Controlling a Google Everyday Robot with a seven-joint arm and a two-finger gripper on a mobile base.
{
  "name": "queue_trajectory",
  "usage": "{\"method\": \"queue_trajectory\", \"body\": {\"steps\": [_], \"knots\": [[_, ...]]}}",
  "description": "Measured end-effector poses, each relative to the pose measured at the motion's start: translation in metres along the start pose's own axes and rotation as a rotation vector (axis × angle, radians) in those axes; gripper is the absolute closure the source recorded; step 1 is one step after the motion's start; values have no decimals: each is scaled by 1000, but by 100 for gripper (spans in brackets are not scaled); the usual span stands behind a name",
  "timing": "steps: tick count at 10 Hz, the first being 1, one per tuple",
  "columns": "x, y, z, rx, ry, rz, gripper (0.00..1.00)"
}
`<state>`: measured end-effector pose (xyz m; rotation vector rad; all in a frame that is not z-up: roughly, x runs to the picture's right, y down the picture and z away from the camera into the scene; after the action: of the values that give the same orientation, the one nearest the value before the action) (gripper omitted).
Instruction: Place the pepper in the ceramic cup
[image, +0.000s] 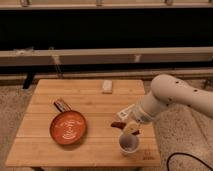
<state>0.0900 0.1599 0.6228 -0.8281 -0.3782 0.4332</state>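
The pepper (119, 124) is a small dark red piece held at the end of my gripper (125, 126), well above the table and up-left of the ceramic cup. The ceramic cup (128, 144) is small, white and round, standing near the table's front right edge. My white arm (170, 97) reaches in from the right, and the gripper sits directly above and slightly left of the cup's rim.
A round orange-red pan (68, 127) with white swirls and a dark handle lies at the front left of the wooden table (80, 95). A small white block (107, 86) lies near the back edge. A black cable (185, 159) runs on the floor at the right.
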Motion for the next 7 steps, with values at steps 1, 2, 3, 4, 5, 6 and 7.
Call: {"method": "queue_trajectory", "body": {"steps": [1, 2, 3, 4, 5, 6, 7], "knots": [[0, 3, -1, -14, -6, -1, 100], [0, 8, -1, -34, -16, -3, 100], [1, 13, -1, -48, -22, -3, 100], [2, 11, 2, -35, -12, -4, 100], [3, 9, 5, -28, -6, -6, 100], [4, 5, 14, -27, 1, -13, 100], [3, 6, 17, -29, 4, -15, 100]]}}
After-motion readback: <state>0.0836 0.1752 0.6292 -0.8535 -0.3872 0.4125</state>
